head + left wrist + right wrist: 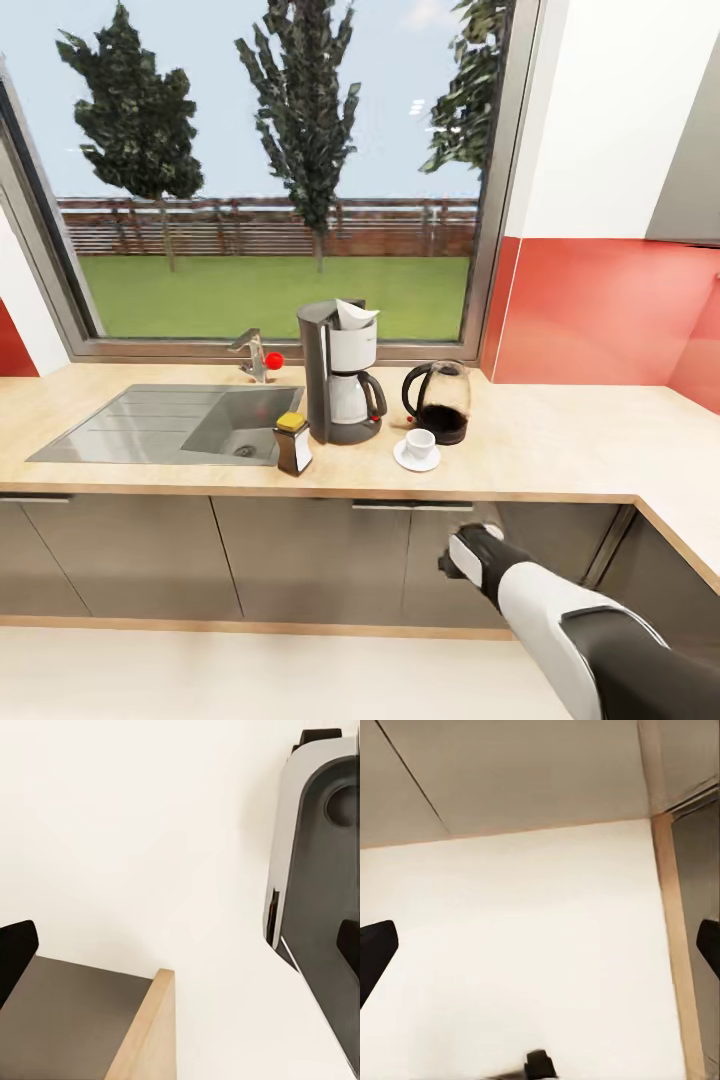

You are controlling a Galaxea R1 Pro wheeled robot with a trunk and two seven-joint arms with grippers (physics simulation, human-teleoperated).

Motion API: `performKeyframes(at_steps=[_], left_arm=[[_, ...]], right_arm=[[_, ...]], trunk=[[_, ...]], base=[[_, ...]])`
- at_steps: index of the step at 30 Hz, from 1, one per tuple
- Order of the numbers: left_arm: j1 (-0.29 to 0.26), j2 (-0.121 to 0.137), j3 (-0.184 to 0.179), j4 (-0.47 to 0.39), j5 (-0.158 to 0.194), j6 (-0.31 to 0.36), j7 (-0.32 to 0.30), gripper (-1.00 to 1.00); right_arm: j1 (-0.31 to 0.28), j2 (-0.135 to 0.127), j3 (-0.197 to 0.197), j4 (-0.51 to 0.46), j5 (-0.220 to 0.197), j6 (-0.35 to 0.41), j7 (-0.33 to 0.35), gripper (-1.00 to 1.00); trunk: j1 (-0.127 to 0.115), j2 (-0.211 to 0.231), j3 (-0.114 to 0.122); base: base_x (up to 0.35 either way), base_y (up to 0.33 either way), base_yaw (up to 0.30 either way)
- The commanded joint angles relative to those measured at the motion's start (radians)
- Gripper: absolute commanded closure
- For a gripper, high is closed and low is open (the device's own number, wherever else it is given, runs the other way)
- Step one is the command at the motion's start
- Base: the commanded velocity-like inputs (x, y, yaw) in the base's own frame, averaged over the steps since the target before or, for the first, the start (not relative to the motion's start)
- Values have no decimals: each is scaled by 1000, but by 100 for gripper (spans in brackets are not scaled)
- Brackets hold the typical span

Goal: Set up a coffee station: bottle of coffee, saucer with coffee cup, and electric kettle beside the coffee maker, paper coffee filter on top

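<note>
Claw tips of the right claw sit black and blunt at opposite edges of the right wrist view, spread wide, gripping nothing, over pale matte floor. The left claw is likewise released. On the beige wood-grain bench the grey coffee maker carries a white paper filter; yellow-capped bottle, glass kettle, and cup on saucer stand beside it. The bottle's label cannot be read.

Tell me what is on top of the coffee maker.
A white paper filter sits in the top of the coffee maker, its folded edges sticking up above the rim. Its lower part is hidden inside the basket, so how deep it sits cannot be seen.
</note>
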Motion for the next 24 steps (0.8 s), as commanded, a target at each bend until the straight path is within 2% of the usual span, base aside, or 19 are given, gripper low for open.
performKeyframes(at_steps=[1,5,6,12,14,15,18,19,21,24], left_arm=[[0,-1,-9,-2,11,-17,3,-100],[0,-3,-7,-2,11,-64,3,-100],[0,-5,-2,-2,11,-81,3,-100],[0,-24,4,-2,17,-107,4,-100],[0,-40,5,3,18,-147,4,-100],[4,-49,5,18,18,-184,4,-100],[15,-56,5,53,17,-222,5,-100],[19,-58,5,63,17,-229,4,-100],[34,-57,5,76,17,-238,4,-100],[62,-57,5,82,15,-243,5,-100]], right_arm=[[14,1,11,38,-9,-46,-6,-100],[65,4,11,73,-7,-137,-6,-100],[135,8,12,80,-7,-198,-6,-100],[297,14,14,85,-2,-330,-6,-100],[356,11,17,86,0,-363,-5,-100],[404,6,18,86,2,-387,-5,-100],[499,-4,20,86,31,-430,3,-100],[513,-7,20,86,41,-437,8,-100],[569,-23,20,86,81,-460,57,-100],[667,-44,20,86,110,-509,206,-100]], trunk=[[0,-2,-2],[0,-2,-2],[0,-2,-2],[0,-2,-2],[0,-2,-2],[0,-2,-2],[0,-2,-2],[0,-2,-2],[0,-2,-2],[0,-2,-2]], base=[[0,0,0],[0,0,0],[0,0,0],[0,0,0],[0,0,0],[0,0,0],[0,0,0],[0,0,0],[0,0,0],[0,0,0]])
